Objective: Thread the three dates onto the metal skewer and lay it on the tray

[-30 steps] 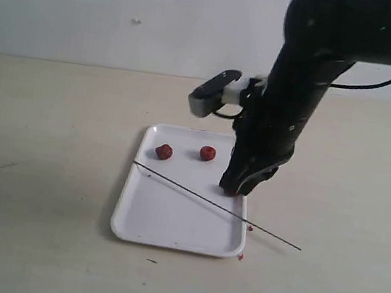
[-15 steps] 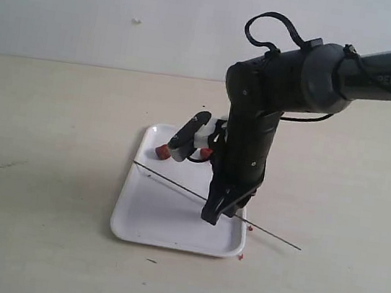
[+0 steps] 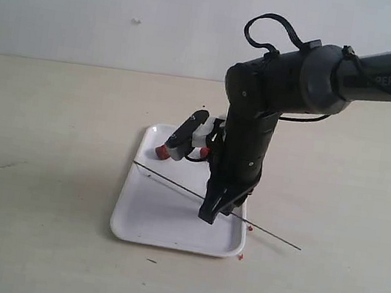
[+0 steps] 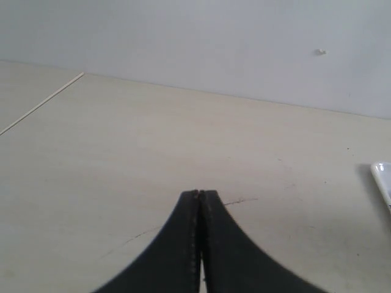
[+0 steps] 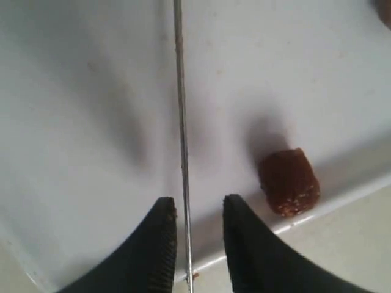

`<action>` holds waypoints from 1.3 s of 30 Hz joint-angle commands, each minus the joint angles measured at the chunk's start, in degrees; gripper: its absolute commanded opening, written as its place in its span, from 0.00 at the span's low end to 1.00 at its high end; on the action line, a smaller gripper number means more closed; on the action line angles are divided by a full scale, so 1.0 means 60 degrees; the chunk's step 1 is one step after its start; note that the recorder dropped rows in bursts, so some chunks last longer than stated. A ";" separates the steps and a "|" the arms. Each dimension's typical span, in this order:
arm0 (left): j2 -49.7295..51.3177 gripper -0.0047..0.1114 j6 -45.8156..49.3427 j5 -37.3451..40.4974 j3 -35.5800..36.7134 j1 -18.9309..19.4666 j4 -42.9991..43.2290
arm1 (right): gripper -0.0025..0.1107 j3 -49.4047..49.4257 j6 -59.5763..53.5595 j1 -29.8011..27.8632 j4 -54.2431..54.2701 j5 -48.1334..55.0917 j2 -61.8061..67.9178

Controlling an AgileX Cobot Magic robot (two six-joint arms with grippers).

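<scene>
Straddling the metal skewer (image 5: 181,122) with our right hand (image 5: 198,210), jaws apart, nothing gripped, placed, we judge, to close on it | skewer lies slantwise across the tray (image 3: 149,220), one end past the rim | three dates (image 5: 288,182) on the tray, one near the hand | our left hand (image 4: 200,196) shut, empty, over the surface (image 4: 122,152) | arm lettering (image 3: 383,80): we cannot read it.
</scene>
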 commanded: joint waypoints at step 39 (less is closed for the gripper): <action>-0.0049 0.04 0.0044 -0.0054 0.0034 0.0011 -0.0030 | 0.02 -0.0109 0.1173 -0.0197 -0.0037 0.0565 -0.2926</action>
